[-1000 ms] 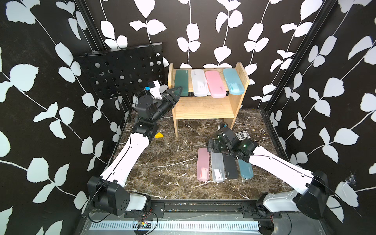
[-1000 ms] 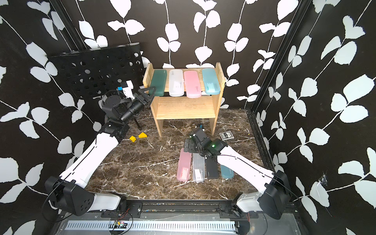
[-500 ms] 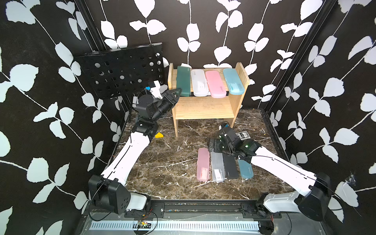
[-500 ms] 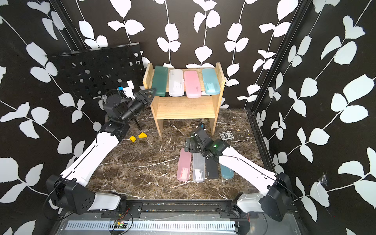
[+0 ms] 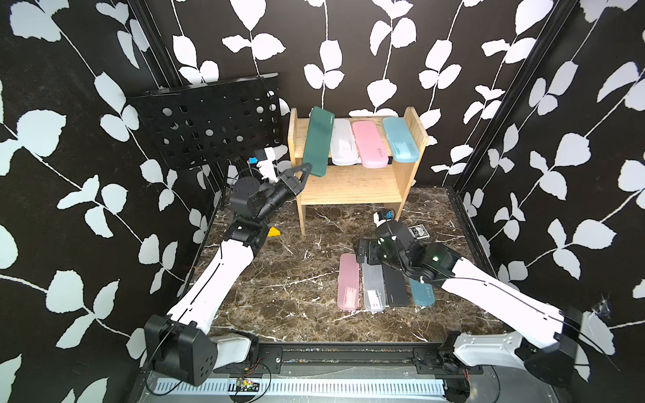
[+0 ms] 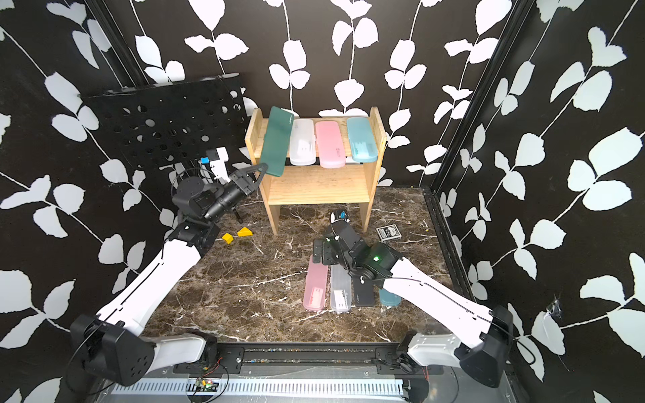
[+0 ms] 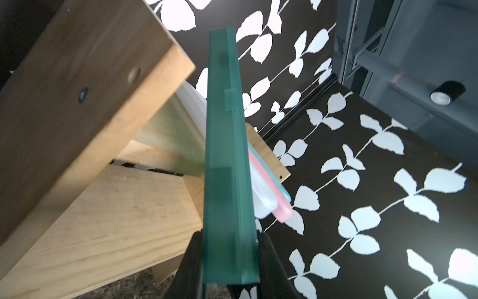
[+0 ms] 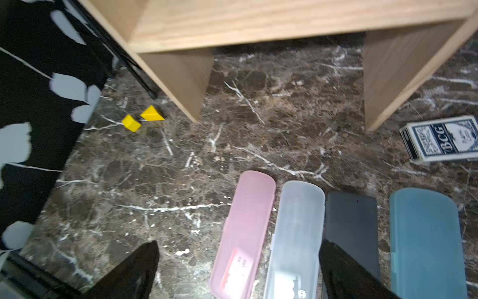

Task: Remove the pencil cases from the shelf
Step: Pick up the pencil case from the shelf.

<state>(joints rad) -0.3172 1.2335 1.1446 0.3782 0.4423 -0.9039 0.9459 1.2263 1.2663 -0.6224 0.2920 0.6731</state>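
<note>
Left wrist | dark green case (image 7: 225, 155) | clamped between jaws of left tool (image 7: 229, 249)

At twelve o'clock, the shelf (image 5: 349, 185) is being seen as pale, matt pine with visible grain. The dark green pencil case (image 7: 227, 181) is being shown as frosted plastic. The tabletop (image 8: 181, 168) is being seen as veined brown marble, faintly glossy. At five o'clock, the pink pencil case (image 8: 245, 220) and clear pencil case (image 8: 297, 227) are being shown as translucent plastic.

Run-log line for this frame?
left hand: shut on dark green plastic pencil case, tilted from pine wood shelf | right hand: open over marble tabletop | three other cases on shelf, four on tabletop
</note>
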